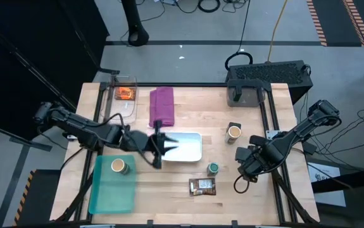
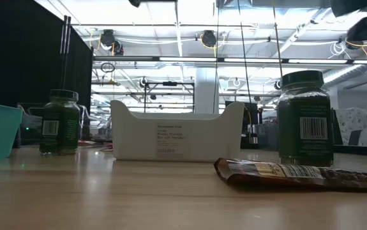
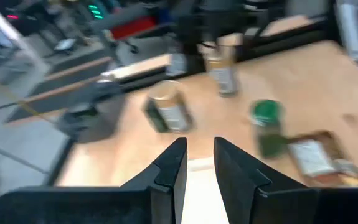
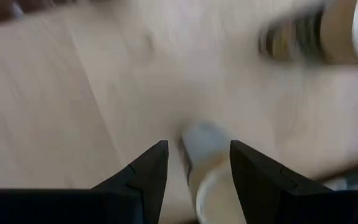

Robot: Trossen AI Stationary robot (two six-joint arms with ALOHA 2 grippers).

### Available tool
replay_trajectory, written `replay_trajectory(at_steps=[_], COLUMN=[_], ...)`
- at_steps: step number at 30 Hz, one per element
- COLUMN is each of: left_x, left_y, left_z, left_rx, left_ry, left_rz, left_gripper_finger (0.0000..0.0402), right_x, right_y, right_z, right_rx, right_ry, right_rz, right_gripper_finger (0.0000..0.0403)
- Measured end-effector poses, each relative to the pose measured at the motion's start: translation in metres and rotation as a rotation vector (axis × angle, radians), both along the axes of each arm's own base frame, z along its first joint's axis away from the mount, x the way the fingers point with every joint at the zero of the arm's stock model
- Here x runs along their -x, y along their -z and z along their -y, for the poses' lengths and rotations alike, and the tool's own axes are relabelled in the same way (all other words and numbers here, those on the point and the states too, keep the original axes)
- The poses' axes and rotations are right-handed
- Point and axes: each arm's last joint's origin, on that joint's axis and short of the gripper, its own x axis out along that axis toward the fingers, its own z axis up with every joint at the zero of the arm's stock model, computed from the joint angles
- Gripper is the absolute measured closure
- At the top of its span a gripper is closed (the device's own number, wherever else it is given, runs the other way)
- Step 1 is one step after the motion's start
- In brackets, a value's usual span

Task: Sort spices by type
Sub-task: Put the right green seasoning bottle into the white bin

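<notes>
My left gripper [image 1: 163, 147] [image 3: 200, 144] is open a little and hovers over the left end of the white tray [image 1: 191, 147], holding nothing. My right gripper [image 1: 245, 159] [image 4: 198, 146] is part open above a pale, tan-lidded jar [image 4: 205, 163], holding nothing. One tan-lidded jar [image 1: 118, 166] stands in the teal tray [image 1: 109, 193], and another [image 1: 234, 132] stands on the table. A green-lidded jar [image 1: 213, 168] [image 2: 304, 118] and the dark brown packet [image 1: 202, 185] [image 2: 298, 174] are on the table near the front. A second green-lidded jar [image 2: 59, 121] shows only in the low view. The orange packet [image 1: 126, 94] lies in a clear box. My right gripper has the tan-lidded jar below its two fingers [image 4: 147, 168]. The lid end faces the wrist camera. The view is blurred, but the jar's base is on the table.
The folded purple cloth [image 1: 163, 106] lies behind the white tray. A black box [image 1: 267, 79] sits at the table's far right corner. Bare wood [image 1: 169, 196] runs along the near edge between the teal tray and the brown packet.
</notes>
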Motion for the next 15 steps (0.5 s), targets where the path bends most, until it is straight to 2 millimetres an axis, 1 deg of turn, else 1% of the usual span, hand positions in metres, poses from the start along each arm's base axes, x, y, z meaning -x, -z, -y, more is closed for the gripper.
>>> replay_trajectory(at_steps=[4, 8, 12, 15], left_x=[0.008, 0.009, 0.006, 0.006], left_y=[0.003, 0.005, 0.005, 0.0], left_z=[0.025, 0.044, 0.057, 0.059], left_rx=[0.091, 0.131, 0.154, 0.17], left_ry=[0.049, 0.098, 0.133, 0.131], left_rz=[-0.017, 0.003, 0.056, 0.101], left_gripper_finger=[0.0316, 0.0316, 0.0316, 0.0316], right_x=[-0.009, -0.02, -0.026, -0.021], right_y=[-0.001, -0.005, -0.009, -0.014], right_z=[-0.003, -0.011, -0.02, -0.02], right_rx=[0.047, 0.102, 0.112, 0.106], right_ry=[-0.127, -0.216, -0.328, -0.355], right_rz=[0.117, 0.287, 0.391, 0.407], right_gripper_finger=[0.0248, 0.0248, 0.0248, 0.0248])
